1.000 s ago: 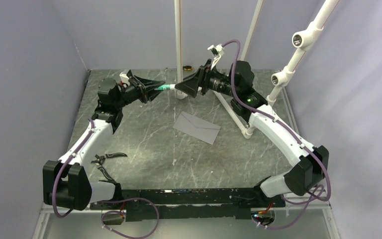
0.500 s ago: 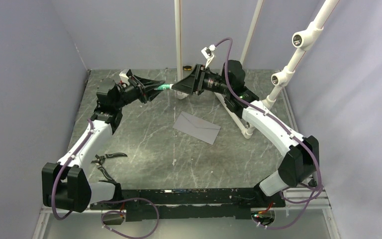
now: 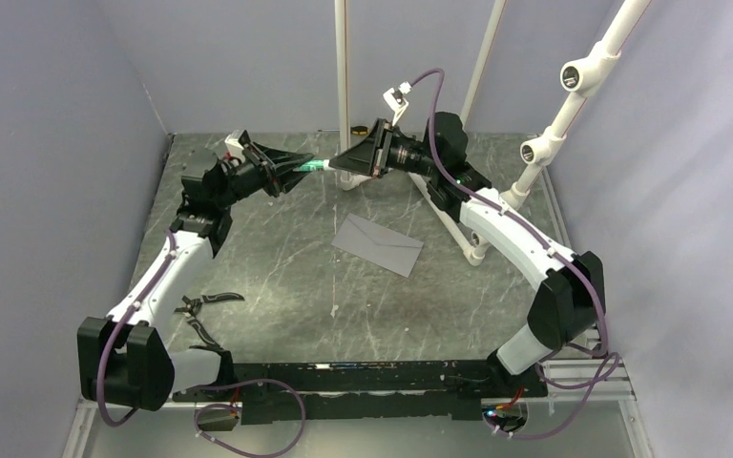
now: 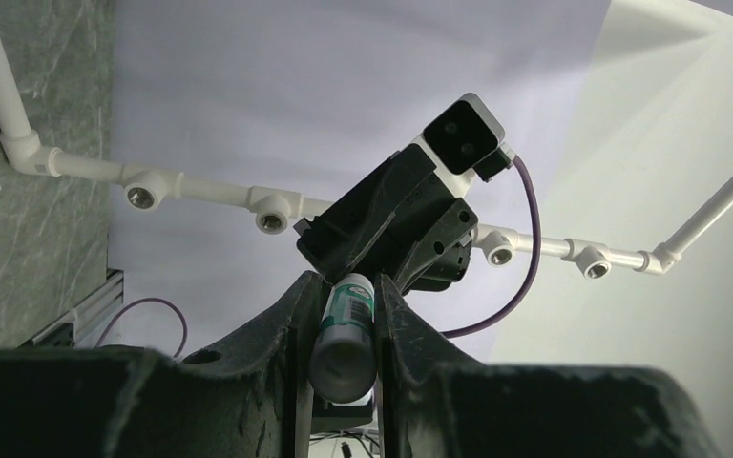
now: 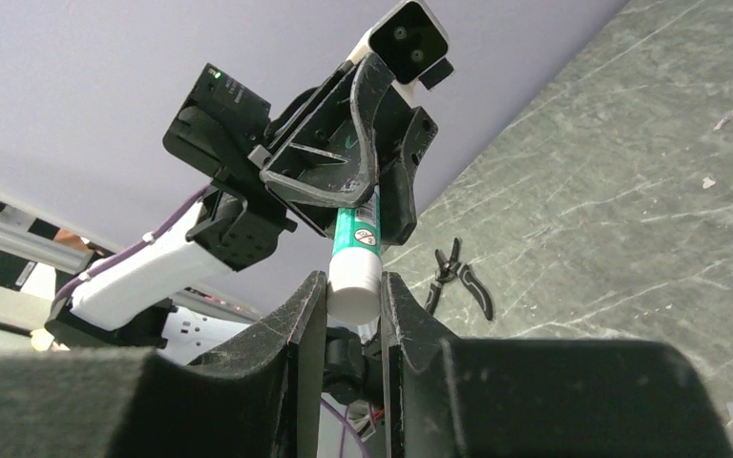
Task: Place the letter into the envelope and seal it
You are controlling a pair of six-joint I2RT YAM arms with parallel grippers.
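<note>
The job looks to have reached the sealing stage: both arms are raised and meet over the far part of the tabletop [image 3: 277,272], with a glue stick [image 3: 319,167] bridging the gap between them. The left pincer [image 3: 303,169] is closed on the stick's green-labelled barrel, its butt end facing that wrist camera. The right pincer [image 3: 336,166] has its fingers narrowed against the white cap [image 5: 355,281], touching on both sides, so it seems to have hold of the cap.

The envelope [image 3: 378,244] lies flat below the two pincers, well apart from them and nearer the arm bases, with its pointed flap folded down over the body. No tan letter shows in any view; it is probably inside already, though that cannot be confirmed. A pair of pliers [image 3: 200,310] lies far below the left pincer, near its arm's base.

Next, the cap has to come off. That calls for a straight pull along the stick's axis, with the left grip firm enough to keep the barrel from sliding. The flap would then need lifting for glue.
</note>
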